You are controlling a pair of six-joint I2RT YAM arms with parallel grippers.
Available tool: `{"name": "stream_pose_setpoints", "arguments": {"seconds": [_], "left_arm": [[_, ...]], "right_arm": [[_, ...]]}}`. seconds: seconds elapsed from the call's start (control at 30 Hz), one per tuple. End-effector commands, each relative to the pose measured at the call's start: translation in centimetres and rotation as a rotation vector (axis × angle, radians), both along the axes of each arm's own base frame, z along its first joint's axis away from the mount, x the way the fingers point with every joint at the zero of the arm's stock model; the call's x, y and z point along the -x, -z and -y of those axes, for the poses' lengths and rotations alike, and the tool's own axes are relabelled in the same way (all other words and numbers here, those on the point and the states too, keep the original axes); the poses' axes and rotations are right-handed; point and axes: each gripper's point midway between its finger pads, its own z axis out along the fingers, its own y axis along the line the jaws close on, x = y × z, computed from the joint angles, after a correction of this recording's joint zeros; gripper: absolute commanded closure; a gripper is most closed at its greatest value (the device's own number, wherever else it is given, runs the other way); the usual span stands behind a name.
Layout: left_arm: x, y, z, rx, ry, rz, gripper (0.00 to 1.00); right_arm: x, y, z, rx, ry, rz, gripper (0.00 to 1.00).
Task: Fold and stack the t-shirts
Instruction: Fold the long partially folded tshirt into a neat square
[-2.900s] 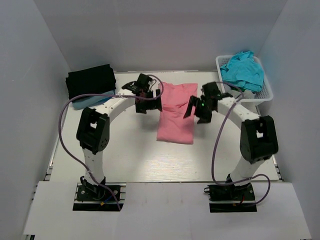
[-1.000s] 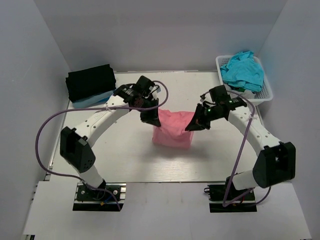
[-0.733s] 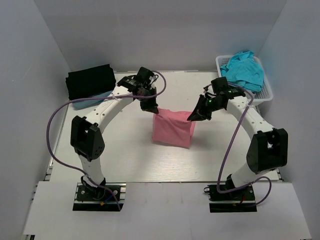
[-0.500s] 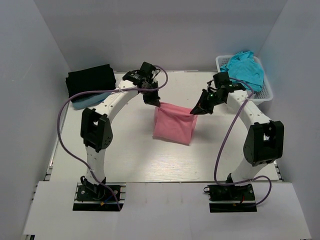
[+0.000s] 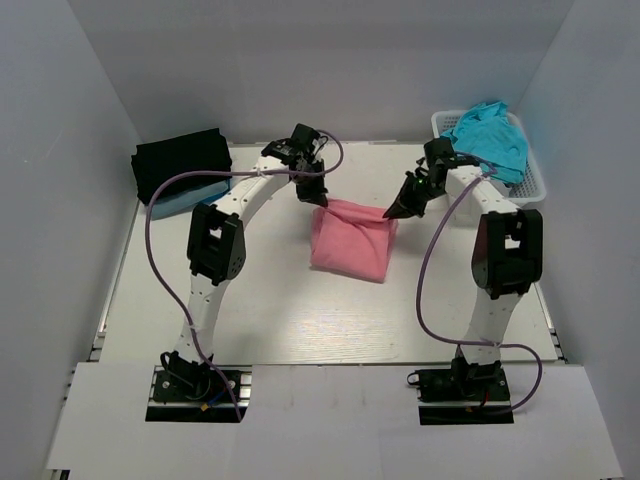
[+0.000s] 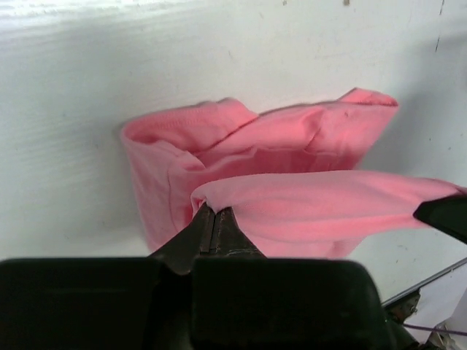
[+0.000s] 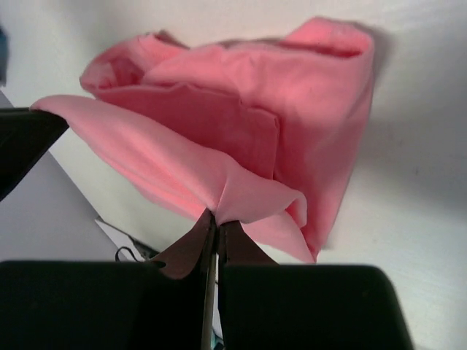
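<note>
The white, faintly wood-grained tabletop (image 5: pixel 260 310) is enclosed by a plain pale grey left wall (image 5: pixel 50 200), far wall (image 5: pixel 330 60) and right wall (image 5: pixel 600 220). A flat white panel (image 5: pixel 330 420) covers its near edge. Lighting is even and diffuse, casting soft shadows.

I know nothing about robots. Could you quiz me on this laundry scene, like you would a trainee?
1. True or false: the left claw and the right claw are each shut on the pink shirt.
2. Where does the teal shirt lie? A) in the basket B) flat on the table C) in a claw
3. Fill in: the black shirt lies on the robot's ___ side.

Key: 1 true; 2 A; 3 left.
</note>
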Motion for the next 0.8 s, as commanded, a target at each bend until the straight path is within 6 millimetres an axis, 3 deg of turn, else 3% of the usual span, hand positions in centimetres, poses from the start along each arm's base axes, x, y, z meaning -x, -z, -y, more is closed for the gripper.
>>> {"name": "stream_pose_setpoints", "arguments": {"seconds": [0.0,0.03,0.07,0.1,0.13,0.2,0.23,0.3,0.37,0.4,0.43,0.47,0.5,0.53,0.57,0.7,0.77], "left_arm": [[-3.0,-2.6,0.0,0.056,-0.029,0.105,1.00],[-3.5,-1.6,-0.3,0.055,-0.047,0.091,0.83],[-4.0,-2.3,0.0,0.065,-0.047,0.111,0.56],[-4.4,-2.3,-0.2,0.075,-0.051,0.110,0.23],[-4.8,-3.0,0.1,0.089,-0.031,0.139,0.00],[-5.1,-3.2,-0.1,0.094,-0.005,0.158,0.00],[-5.1,-3.2,-0.1,0.093,0.018,0.164,0.00],[-4.8,-3.9,-0.6,0.061,0.067,0.206,0.00],[-3.3,-2.7,-0.6,0.042,0.137,0.188,0.00],[-2.7,-3.4,-0.7,0.047,0.173,0.207,0.00],[-1.3,-1.8,-0.6,0.020,0.235,0.189,0.00],[-0.5,-0.9,-0.4,0.012,0.270,0.174,0.00],[0.0,-0.4,-0.7,0.001,0.284,0.165,0.00],[0.2,0.0,-0.7,0.003,0.300,0.162,0.00],[1.0,0.3,0.0,0.025,0.325,0.141,0.00],[1.5,1.9,0.2,0.041,0.324,0.122,0.00],[1.5,1.5,1.0,0.077,0.310,0.147,0.00]], "right_arm": [[-2.8,-0.7,0.7,0.008,0.034,0.059,1.00],[-3.0,0.5,0.8,0.012,0.046,0.029,0.93],[-3.7,0.2,0.8,0.007,0.051,0.044,0.76],[-4.5,0.2,0.6,0.003,0.040,0.063,0.62],[-5.0,0.5,0.8,0.008,0.040,0.069,0.47],[-6.6,-0.8,0.8,0.007,0.037,0.115,0.37],[-7.0,-1.0,0.9,0.021,0.037,0.131,0.23],[-7.5,-2.3,0.9,0.025,0.038,0.175,0.11],[-6.8,-2.9,1.0,0.029,0.032,0.194,0.10],[-6.5,-2.8,1.0,0.029,0.031,0.192,0.10],[-6.3,-3.3,1.1,0.029,0.029,0.212,0.10],[-4.8,-2.2,1.5,0.039,0.031,0.178,0.10],[-4.6,-2.0,1.6,0.043,0.033,0.182,0.10],[-4.1,-2.7,1.6,0.042,0.032,0.199,0.10],[-2.9,-1.5,2.2,0.057,0.038,0.169,0.10],[-0.8,-1.1,2.5,0.076,0.037,0.157,0.10],[0.6,-0.2,3.0,0.092,0.041,0.127,0.10]]}}
